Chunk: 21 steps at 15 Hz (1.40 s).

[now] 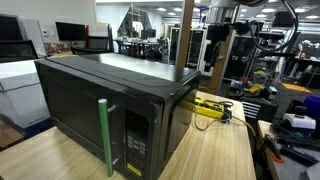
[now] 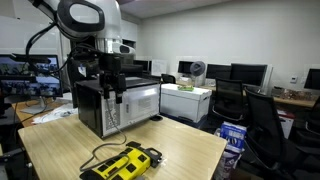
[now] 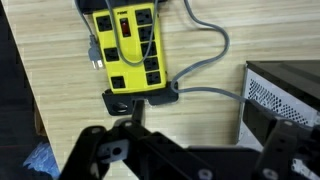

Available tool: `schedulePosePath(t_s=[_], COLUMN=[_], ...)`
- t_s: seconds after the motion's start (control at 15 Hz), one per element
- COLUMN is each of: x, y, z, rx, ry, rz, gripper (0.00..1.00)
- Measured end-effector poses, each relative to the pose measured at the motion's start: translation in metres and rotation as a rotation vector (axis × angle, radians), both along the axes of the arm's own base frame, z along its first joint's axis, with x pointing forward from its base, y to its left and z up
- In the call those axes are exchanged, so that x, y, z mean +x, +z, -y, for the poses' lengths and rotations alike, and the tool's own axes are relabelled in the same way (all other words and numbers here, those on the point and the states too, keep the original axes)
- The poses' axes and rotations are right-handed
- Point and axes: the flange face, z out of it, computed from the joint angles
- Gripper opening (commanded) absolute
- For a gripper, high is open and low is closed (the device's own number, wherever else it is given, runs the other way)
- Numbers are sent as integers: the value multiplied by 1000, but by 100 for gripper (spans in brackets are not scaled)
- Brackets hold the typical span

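Note:
A black microwave with a green door handle stands on the wooden table. My gripper hangs beside the microwave's rear corner, open and holding nothing. In an exterior view the gripper is seen against the microwave, hanging from the white arm. In the wrist view the gripper frames bare wood, with one dark finger near a yellow power strip and the microwave's vented side at the right. The microwave's grey cable runs toward the strip.
The yellow power strip lies on the table behind the microwave, and near the front edge in an exterior view. A white cabinet and office chairs stand beyond the table. Desks and clutter crowd one side.

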Motion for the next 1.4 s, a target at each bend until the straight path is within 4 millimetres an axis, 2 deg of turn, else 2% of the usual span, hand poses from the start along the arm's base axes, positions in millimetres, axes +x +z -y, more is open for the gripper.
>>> schedulePosePath(t_s=[0.2,0.33,0.73,1.0,1.07,1.2,1.33,1.4], x=[6,14,43,42,41,40,40,40], y=[1,5,22,17,18,20,23,24], z=[-2,-17,-108,-170,-179,-186,-172,-157], rx=[4,20,31,17,16,16,19,23], ry=[3,15,-6,-42,-52,-71,-92,-100], rz=[4,26,156,172,175,180,187,190], gripper=[100,100,100,100,100,100,100,100])
